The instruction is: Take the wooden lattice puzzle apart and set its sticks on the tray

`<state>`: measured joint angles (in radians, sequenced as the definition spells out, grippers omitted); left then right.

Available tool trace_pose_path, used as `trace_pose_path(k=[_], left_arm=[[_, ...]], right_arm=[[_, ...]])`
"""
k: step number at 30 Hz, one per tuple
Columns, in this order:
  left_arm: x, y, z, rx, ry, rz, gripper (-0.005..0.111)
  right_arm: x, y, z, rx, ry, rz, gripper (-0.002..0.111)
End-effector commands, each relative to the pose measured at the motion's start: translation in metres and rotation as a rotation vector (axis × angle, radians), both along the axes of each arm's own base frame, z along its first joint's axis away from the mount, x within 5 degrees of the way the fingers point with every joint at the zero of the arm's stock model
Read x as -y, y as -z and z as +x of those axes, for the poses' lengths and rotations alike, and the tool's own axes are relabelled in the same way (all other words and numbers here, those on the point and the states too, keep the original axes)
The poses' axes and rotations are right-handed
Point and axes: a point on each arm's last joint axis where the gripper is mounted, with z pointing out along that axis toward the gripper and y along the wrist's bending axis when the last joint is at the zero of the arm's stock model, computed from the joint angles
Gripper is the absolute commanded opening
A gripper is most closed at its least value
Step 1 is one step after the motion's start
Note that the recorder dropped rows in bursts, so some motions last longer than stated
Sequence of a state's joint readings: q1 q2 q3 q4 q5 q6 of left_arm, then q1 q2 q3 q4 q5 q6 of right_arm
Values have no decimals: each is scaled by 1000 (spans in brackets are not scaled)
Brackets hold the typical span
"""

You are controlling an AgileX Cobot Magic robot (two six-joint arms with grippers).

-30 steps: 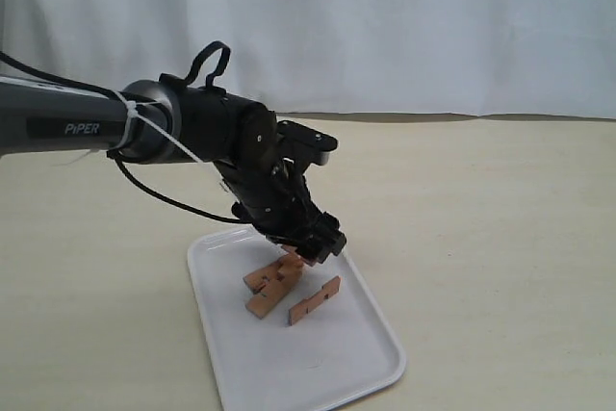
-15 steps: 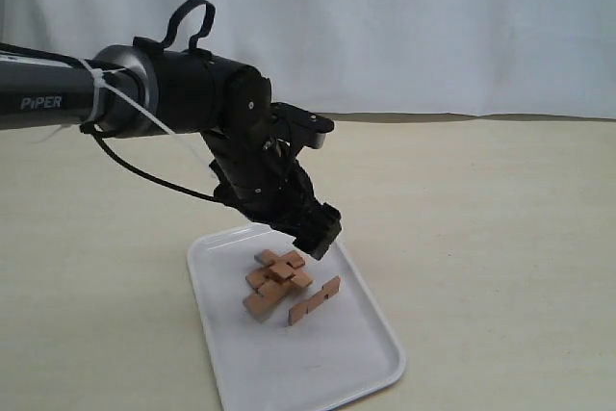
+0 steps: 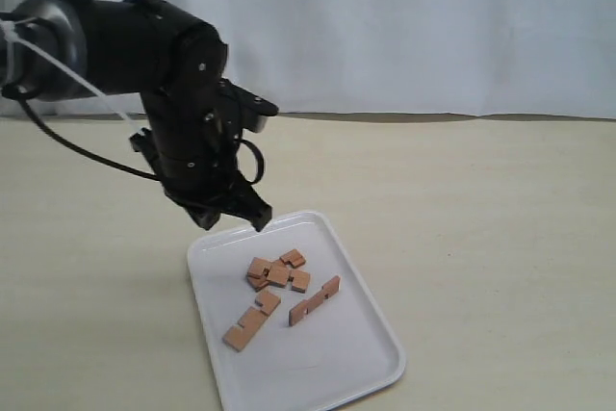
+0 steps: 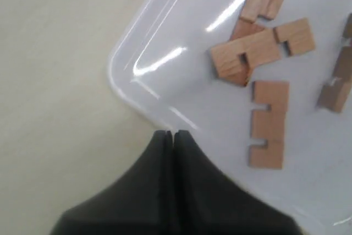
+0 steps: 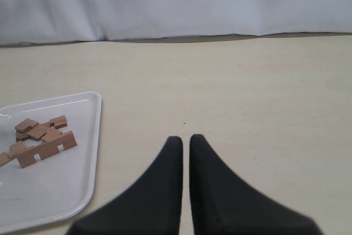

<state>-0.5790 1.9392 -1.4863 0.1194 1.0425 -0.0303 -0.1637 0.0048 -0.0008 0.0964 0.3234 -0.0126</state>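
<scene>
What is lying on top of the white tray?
On the tray lie one loose stick, a second stick, and a pile of crossed pieces. The pile's lower pieces are partly covered, so their number is unclear.

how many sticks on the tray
4 sticks on the tray: a crossed pair mid-tray, one loose stick front left, another loose stick right of it. The pair may hide more.

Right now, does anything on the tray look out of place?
Slightly: a clump of crossed sticks on the tray looks not fully separated, while two loose sticks lie apart from it. Nothing is off the tray.
</scene>
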Motion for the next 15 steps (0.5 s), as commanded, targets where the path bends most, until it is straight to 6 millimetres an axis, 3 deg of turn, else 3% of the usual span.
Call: trace_pose_path(k=[1,3,6,8,11,15], left_arm=[[-59,-26,-17,22,-120,-12,0],[-108,-40,-32,33,-238,-19,0],[-158,-59,-50,92,-377,-43,0],[-182,-76,-64,166,-451,-74,0],[-199,-100,-92,324,-523,-170,0],[-199,-125,-141,616,-511,-321,0]], right_arm=[[0,0,0,8,-2,-2,4],[0,0,0,8,-2,-2,4],[0,0,0,8,-2,-2,4],[0,0,0,8,-2,-2,4],[0,0,0,8,-2,-2,4],[0,0,0,8,-2,-2,4]])
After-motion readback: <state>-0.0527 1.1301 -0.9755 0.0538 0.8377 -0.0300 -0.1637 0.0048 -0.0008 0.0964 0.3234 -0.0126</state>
